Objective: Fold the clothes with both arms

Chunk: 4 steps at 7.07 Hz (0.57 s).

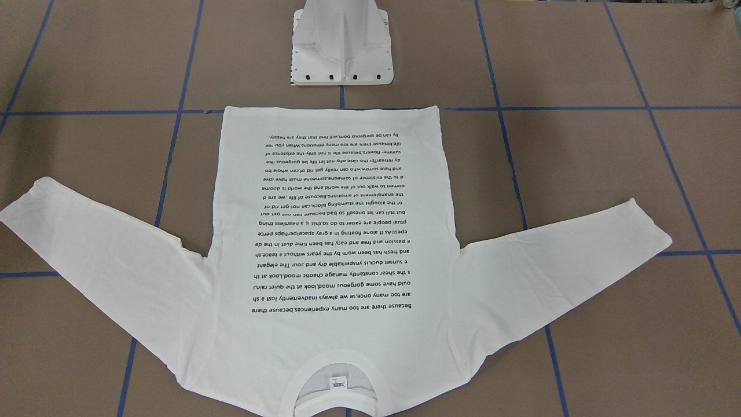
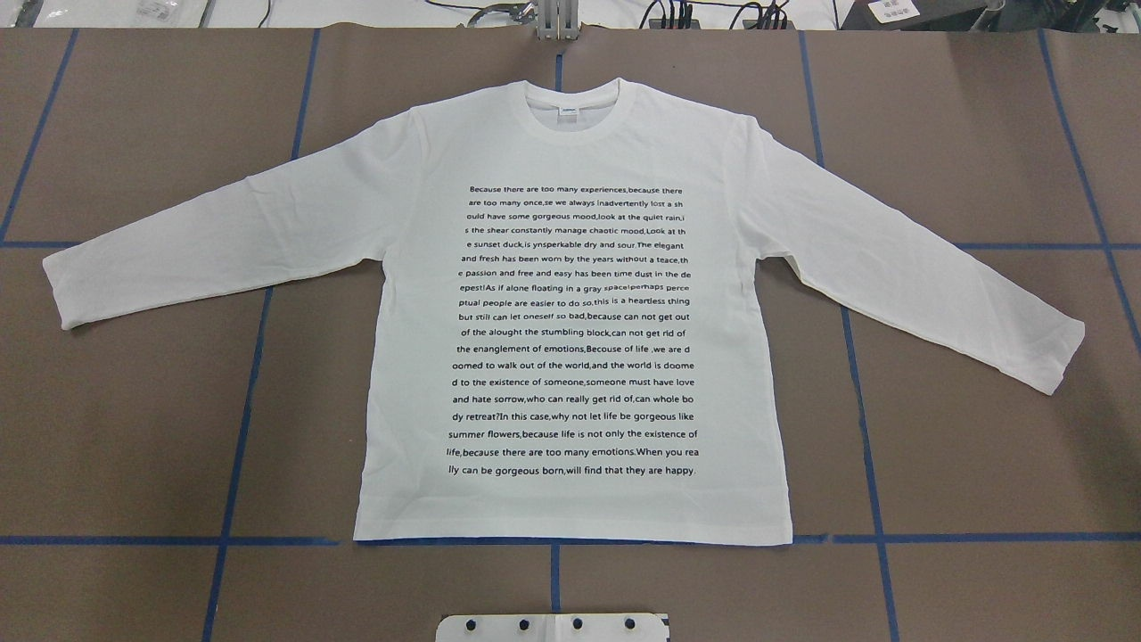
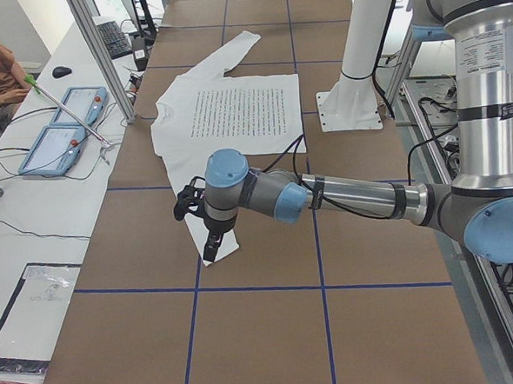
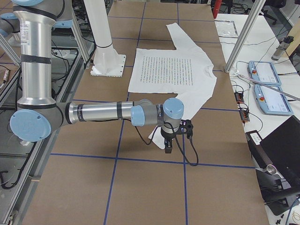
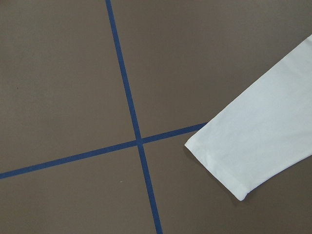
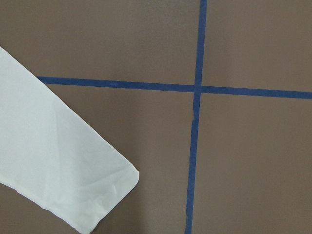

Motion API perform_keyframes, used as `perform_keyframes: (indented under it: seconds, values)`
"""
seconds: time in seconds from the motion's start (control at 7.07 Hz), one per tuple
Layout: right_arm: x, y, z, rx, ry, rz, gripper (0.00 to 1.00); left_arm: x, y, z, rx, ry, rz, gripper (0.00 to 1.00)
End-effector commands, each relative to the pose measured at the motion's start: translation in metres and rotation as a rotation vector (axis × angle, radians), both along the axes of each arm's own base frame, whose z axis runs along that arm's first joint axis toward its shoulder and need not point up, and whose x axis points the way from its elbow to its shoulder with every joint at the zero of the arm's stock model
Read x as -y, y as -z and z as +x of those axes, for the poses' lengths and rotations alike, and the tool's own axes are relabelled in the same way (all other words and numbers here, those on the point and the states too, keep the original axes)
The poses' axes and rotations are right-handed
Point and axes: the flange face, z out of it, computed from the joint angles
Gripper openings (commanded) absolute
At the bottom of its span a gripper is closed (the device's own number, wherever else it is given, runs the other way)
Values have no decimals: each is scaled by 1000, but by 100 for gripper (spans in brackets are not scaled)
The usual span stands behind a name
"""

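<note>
Watching: I see the white shirt [image 2: 570, 312] lying flat, print up, mid-frame overhead.
Collar [image 2: 570, 140]: ribbed round band at the top.
Sleeves: smooth fabric, splayed out, square cuffs.
Table [image 2: 134, 428]: matte brown with a blue tape [image 2: 134, 540] grid.
Left gripper [image 3: 209, 247]: black, by the left cuff; I cannot tell whether its fingers are apart or together.
Right gripper [image 4: 168, 147]: black, by the right cuff; likewise unclear.

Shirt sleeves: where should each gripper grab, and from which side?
Likely the cuffs: left cuff with the left gripper, right cuff with the right gripper, each from above at the outer end. The shirt lies flat and spread wide, so these free ends sit nearest each gripper.
</note>
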Motion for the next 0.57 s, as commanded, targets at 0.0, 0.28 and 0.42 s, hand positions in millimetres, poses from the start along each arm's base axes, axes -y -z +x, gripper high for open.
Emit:
perform_keyframes:
  seconds: [0.0, 0.28, 0.42]
  values:
    - [0, 1, -2, 8, 3, 0, 100, 3, 2, 1, 0, -1, -1, 100]
    - [0, 1, -4, 8, 7, -2, 100, 3, 4, 3, 1, -6, 6, 100]
    - [0, 1, -8, 8, 15, -3, 100, 3, 6, 3, 1, -6, 9, 100]
